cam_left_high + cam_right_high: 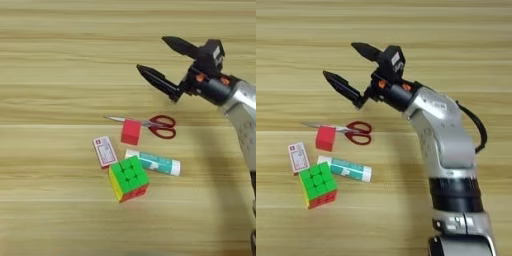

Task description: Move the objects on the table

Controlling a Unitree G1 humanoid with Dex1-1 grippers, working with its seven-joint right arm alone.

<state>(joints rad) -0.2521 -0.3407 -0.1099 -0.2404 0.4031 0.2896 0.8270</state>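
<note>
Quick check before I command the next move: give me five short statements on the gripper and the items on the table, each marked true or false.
1. The right gripper is open and holds nothing. True.
2. The small red cube sits on top of the puzzle cube. False: it rests on the table, against the scissors.
3. The glue stick is lying down. True.
4. The scissors' red handles point to the robot's left. False: handles right, blades left.
5. The card box lies left of the glue stick. True.
</note>
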